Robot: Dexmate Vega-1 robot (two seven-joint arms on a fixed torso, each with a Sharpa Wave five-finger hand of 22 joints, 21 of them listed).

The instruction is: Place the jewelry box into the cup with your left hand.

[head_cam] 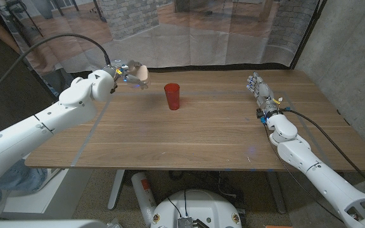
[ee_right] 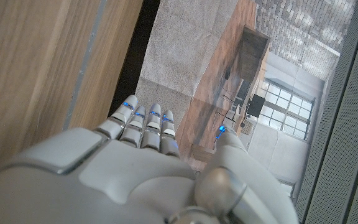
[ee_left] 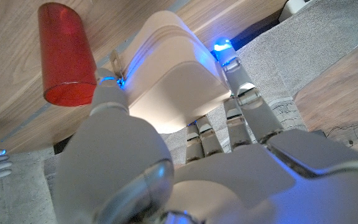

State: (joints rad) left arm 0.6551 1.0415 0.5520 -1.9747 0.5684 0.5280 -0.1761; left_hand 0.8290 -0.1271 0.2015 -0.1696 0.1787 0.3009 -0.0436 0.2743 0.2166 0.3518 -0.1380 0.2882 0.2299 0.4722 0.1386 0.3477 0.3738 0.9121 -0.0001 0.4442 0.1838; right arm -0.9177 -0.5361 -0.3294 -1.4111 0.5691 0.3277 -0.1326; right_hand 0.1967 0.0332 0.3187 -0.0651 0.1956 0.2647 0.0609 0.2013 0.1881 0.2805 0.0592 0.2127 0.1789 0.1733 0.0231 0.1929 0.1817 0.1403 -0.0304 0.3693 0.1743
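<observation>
**Left hand holding jewelry box above table, left of cup**

Left hand [head_cam: 127, 71]: raised over the far left part of the wooden table [head_cam: 195, 136], gripping the jewelry box [head_cam: 141, 74]. Box is pale cream/beige with rounded corners. In the left wrist view the box [ee_left: 173, 74] sits between the thumb on one side and the fingers [ee_left: 244, 99] on the other; a seam line shows along its body. Blue lights glow at the fingertips where they meet the box.

Cup [head_cam: 172, 96]: red, translucent plastic, standing upright on the table, mouth up, near the table's middle toward the far edge. Nothing visible inside it from the head view. The box is to the cup's left, apart from it, not over the mouth. In the left wrist view the cup [ee_left: 65, 56] appears just beside the box.

Right hand [head_cam: 261, 94]: on the right side of the table, well apart from the cup, fingers extended together and pointing toward the far edge. It holds nothing. Right wrist view shows the fingers [ee_right: 143, 124] straight and side by side, thumb out to one side; the table's edge runs alongside.

Behind the table: a hanging backdrop sheet printed with a room scene and brickwork.
</observation>
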